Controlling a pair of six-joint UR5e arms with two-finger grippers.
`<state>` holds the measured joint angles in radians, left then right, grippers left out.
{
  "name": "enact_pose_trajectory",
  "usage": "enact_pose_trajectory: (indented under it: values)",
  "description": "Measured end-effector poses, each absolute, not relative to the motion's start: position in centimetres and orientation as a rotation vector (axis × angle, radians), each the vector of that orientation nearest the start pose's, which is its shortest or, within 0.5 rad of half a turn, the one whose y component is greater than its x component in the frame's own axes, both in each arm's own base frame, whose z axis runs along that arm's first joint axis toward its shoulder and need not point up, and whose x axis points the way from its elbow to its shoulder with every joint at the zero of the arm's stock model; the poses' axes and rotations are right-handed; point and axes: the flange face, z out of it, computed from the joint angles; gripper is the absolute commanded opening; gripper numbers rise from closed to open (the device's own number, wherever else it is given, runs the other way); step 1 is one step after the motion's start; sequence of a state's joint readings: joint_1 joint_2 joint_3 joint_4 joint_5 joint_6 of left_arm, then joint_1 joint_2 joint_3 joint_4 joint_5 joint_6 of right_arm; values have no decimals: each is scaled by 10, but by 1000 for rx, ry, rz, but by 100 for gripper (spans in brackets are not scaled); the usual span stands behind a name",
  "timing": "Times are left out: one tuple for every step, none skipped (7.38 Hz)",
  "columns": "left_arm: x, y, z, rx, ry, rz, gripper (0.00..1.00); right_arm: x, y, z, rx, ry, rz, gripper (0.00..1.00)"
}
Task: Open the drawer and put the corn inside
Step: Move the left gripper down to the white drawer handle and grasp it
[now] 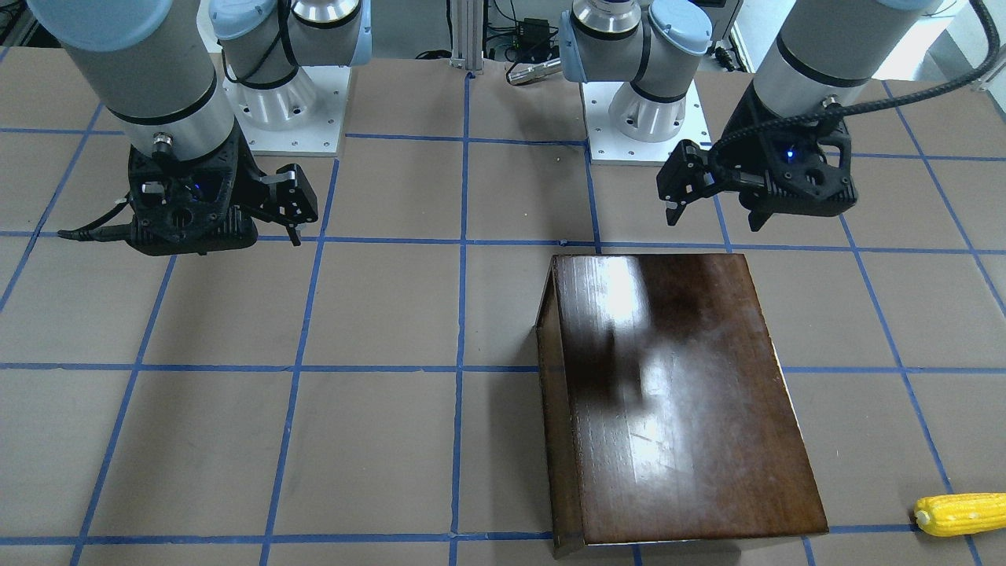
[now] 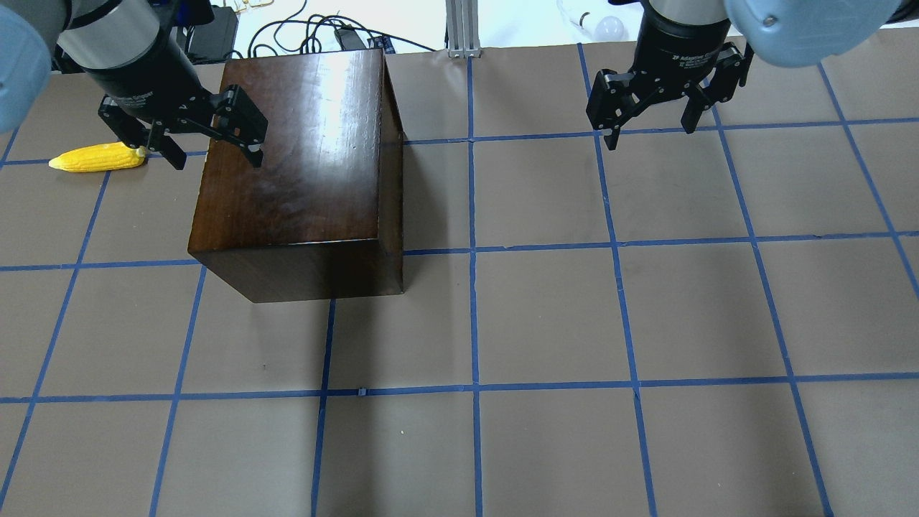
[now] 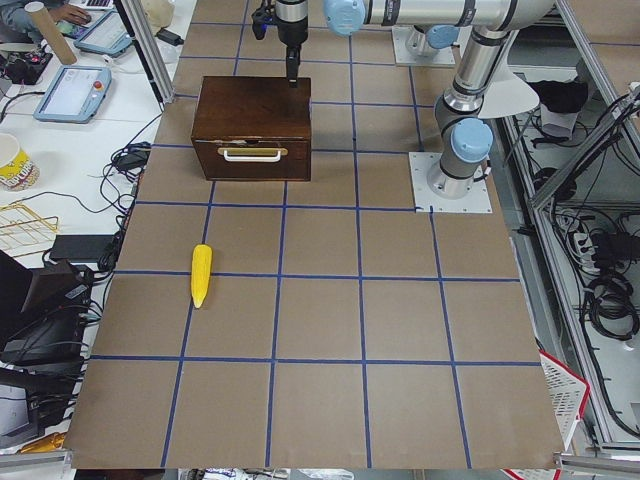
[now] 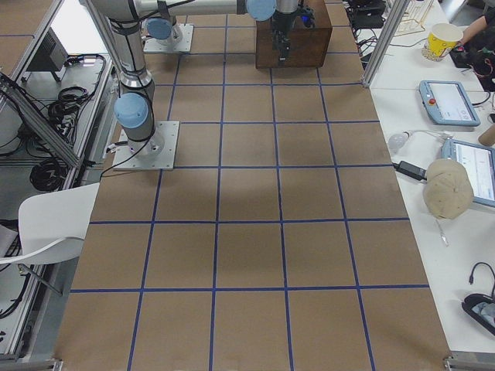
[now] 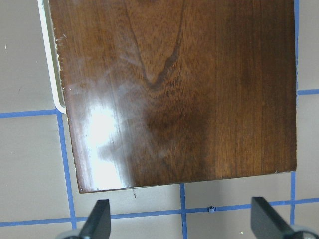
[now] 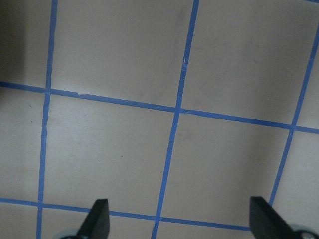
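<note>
The dark-brown cabinet point(image 2: 301, 172) stands on the robot's left half of the table. Its drawer point(image 3: 253, 160) is shut, and its front with a white handle point(image 3: 253, 153) faces the table's left end. The handle also shows in the left wrist view point(image 5: 49, 64). The yellow corn point(image 2: 97, 157) lies on the table left of the cabinet, apart from it point(image 1: 960, 515). My left gripper point(image 2: 213, 152) is open and empty, and hovers above the cabinet's top near its edge on my side. My right gripper point(image 2: 650, 129) is open and empty above bare table on the far right.
The brown table point(image 2: 546, 316) carries a blue tape grid. The two arm bases point(image 1: 283, 102) point(image 1: 644, 118) stand at the robot's side. Side tables with tablets point(image 4: 448, 100), a cup point(image 4: 442, 40) and cables border the far edge.
</note>
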<state>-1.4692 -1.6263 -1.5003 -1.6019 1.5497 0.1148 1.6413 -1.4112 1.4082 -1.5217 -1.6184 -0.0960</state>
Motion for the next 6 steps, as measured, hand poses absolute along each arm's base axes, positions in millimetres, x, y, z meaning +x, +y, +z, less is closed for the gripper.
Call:
enact_pose_trajectory:
  values:
    - [-61,-539,490,-21,3175,34,100,167,-544,479,-267,3176,74,100]
    - [-43,-553,488,-49,3197,37,100,167,-544,479,-267,3177,74,100]
    - [-21,-568,482,-78,3235,41,100,167,-544,479,-267,3176,74,100]
    - [14,-580,470,-114,3285,52,100,167,-544,479,-268,3176,74,100]
    - [51,-590,454,-132,3327,64,100,167,-544,479,-268,3177,74,100]
    - [80,-597,437,-98,3352,74,100,167,-544,479,-268,3177,74,100]
